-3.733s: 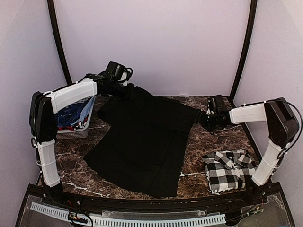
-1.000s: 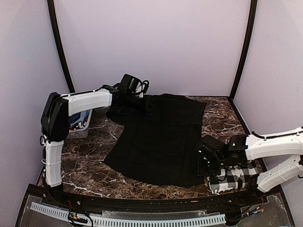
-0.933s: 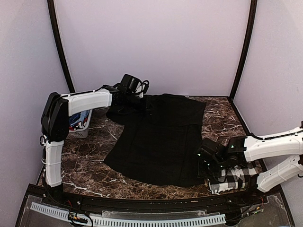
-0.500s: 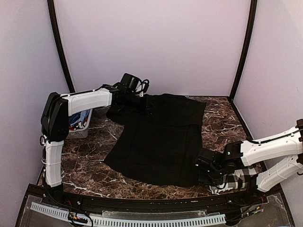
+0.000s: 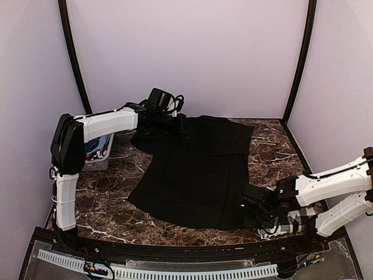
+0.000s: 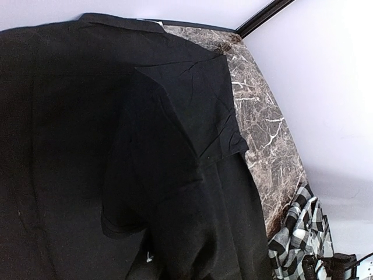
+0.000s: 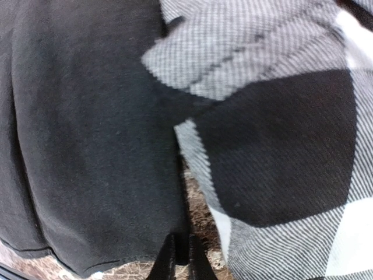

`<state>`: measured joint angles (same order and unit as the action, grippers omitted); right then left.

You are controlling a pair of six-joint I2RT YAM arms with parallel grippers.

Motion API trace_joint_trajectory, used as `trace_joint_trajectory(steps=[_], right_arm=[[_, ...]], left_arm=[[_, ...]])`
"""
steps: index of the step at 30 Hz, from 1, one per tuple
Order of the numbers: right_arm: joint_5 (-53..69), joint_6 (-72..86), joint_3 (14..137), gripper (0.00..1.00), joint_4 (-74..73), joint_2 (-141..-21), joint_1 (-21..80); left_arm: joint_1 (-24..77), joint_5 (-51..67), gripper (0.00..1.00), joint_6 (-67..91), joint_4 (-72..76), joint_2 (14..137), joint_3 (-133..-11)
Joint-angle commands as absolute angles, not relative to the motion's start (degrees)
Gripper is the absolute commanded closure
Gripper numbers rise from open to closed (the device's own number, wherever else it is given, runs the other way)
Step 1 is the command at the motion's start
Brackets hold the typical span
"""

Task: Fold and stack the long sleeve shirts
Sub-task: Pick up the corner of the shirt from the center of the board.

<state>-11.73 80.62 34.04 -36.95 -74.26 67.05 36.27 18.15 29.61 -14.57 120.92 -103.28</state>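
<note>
Status at inspection: task part done, by my judgement.

Item one, the checked shirt (image 5: 289, 222), lies in a compact bundle at the near right of the table (image 5: 274, 153), partly hidden under my right arm. It appears folded.

Item two, the black shirt (image 5: 198, 169), lies spread across the middle of the table, far edge to near edge. My left wrist camera shows one sleeve turned in over the body. No further fold is evident.

My left gripper (image 5: 169, 121) is closed at the far left corner of the black shirt, and the cloth rises toward it, so I judge it holds the shirt there. My right gripper (image 7: 179, 260) sits low at the near right edge of the same shirt, just beside the checked one. Its fingertips are almost together with the black edge between them, a pinch as far as I can tell.

The basket (image 5: 95, 161) at far left contains blue cloth.

Outstanding: complete the folds on the black shirt, then stack it with the checked shirt.
</note>
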Motion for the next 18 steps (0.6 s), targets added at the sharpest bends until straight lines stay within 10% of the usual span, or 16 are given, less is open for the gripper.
trace_joint_trajectory(steps=[1,18], right_arm=[[-13.63,79.55,36.78,1.00,-39.98,-75.02,67.54],[-15.54,59.30,60.44,1.00,-41.10,-85.12,68.27]], left_arm=[[36.39,17.60,1.00,29.49,-12.62,120.41,-106.76],[32.96,15.71,1.00,26.52,-8.12,121.82,-116.94]])
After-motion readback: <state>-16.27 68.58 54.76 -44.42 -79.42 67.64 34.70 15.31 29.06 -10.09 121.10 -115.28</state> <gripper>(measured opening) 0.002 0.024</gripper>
